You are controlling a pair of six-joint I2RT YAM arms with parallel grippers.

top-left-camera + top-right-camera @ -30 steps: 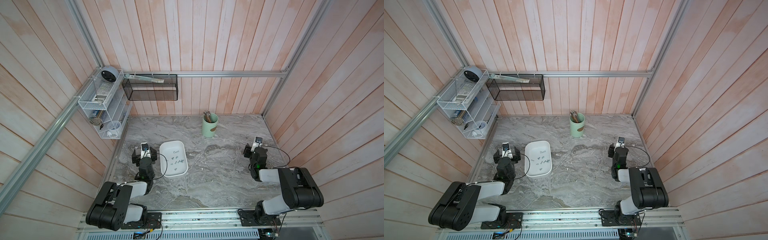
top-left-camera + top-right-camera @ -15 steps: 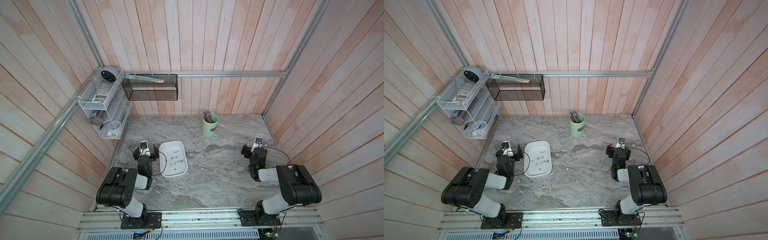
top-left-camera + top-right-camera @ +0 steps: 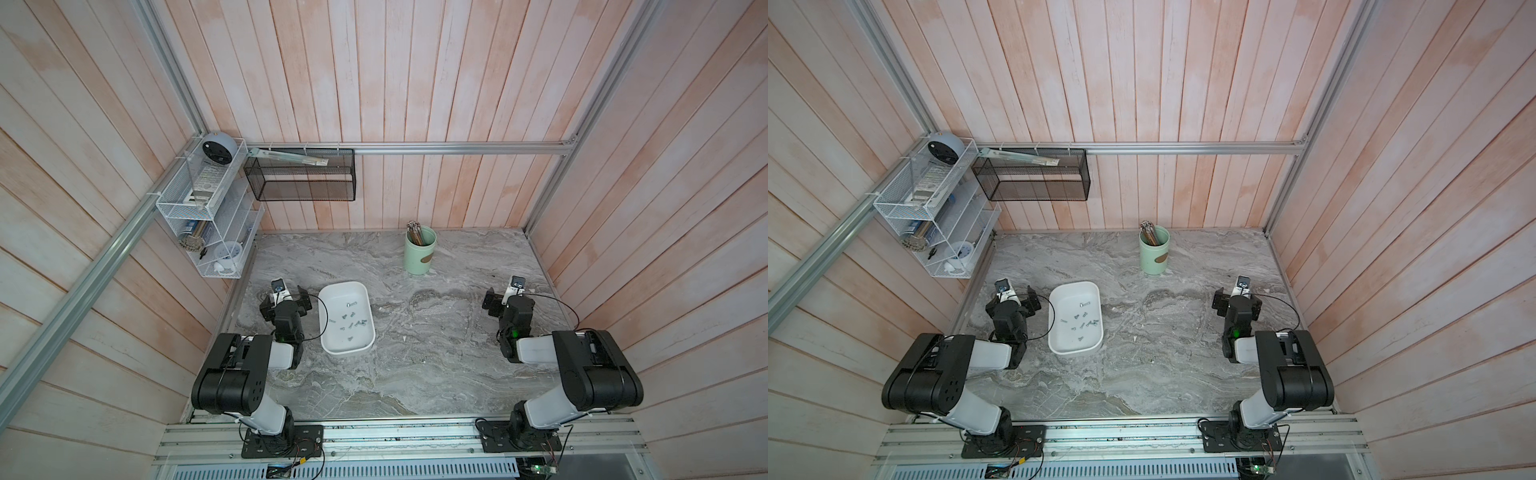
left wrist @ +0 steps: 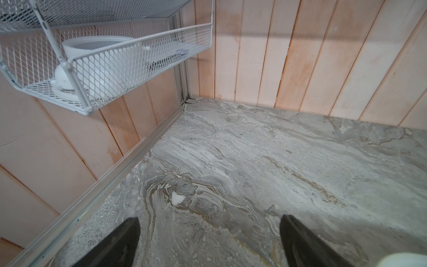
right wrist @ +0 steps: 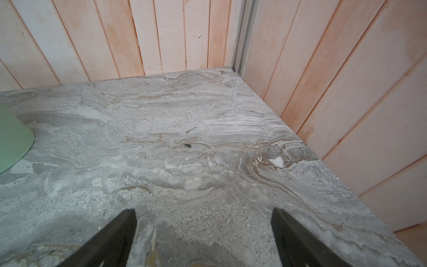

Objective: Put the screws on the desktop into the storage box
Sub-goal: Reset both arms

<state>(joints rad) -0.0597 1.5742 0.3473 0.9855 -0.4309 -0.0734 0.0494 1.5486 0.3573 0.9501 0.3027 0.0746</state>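
Screws [image 3: 351, 322]: about 10, lying loose inside the white box [image 3: 336, 297] on the marble desktop [image 3: 436, 340]. Left gripper [image 4: 209, 218] and right gripper [image 5: 203, 211]: jaws spread wide, holding nothing, over bare desktop.

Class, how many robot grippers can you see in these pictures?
2: the left gripper, open, beside the storage box; the right gripper, open, over the desktop's opposite side.

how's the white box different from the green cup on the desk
The storage box is white, shallow and rectangular; the cup is pale green, tall and round. The storage box holds small screws; the cup holds brown sticks. The storage box sits beside the left arm; the cup stands near the back wall. Both are open-topped and rest on the desktop.
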